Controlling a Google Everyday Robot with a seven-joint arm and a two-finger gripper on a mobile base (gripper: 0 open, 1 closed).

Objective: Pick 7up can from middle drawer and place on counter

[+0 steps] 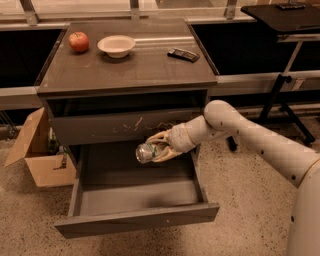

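The floor (250, 200) is a beige speckled surface under warm, even light; an open cardboard box (42, 165) stands on it at the left. Along the far side runs a pale horizontal ledge (20, 95) with dark recesses (20, 55) above it, and a black table (280, 12) on thin legs stands at the far right. The gripper (159, 147), clamped on the 7up can (145, 152), is at scene centre, between the box and the table legs.
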